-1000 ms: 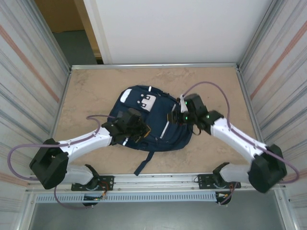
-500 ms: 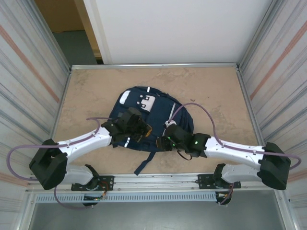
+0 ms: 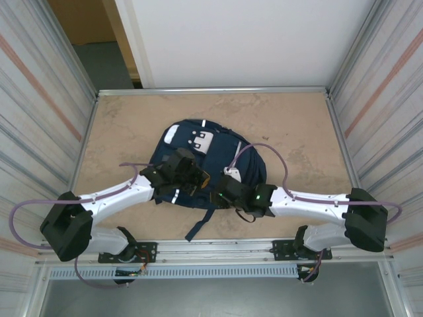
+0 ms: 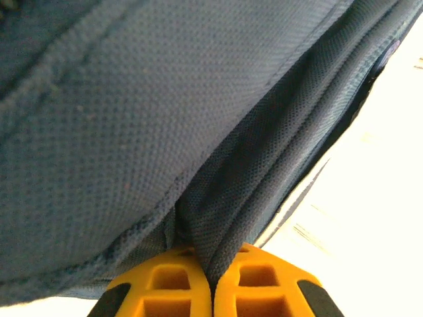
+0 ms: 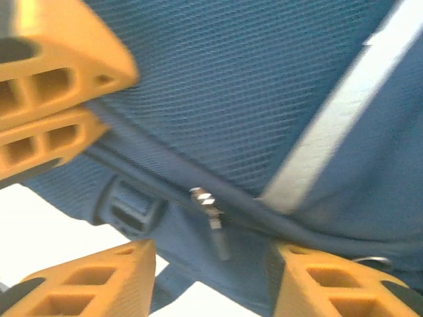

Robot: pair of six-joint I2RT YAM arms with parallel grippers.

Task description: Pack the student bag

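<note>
We've got the student bag [image 3: 205,155] flat on the worktop [image 3: 132,125], left hand [image 4: 211,290] pinching a fold [image 4: 225,218] at the bag's near edge, right hand [image 5: 208,271] spread open at its zipper pull [image 5: 210,214], and closing off-centre could grab fabric and miss the pull.

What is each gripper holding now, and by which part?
The left gripper pinches a fold of fabric at the edge of the student bag. The right gripper is open, holding nothing, with a zipper pull near it.

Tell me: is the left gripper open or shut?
Shut: the left gripper pinches a fold of the student bag between its orange fingers, which nearly touch.
</note>
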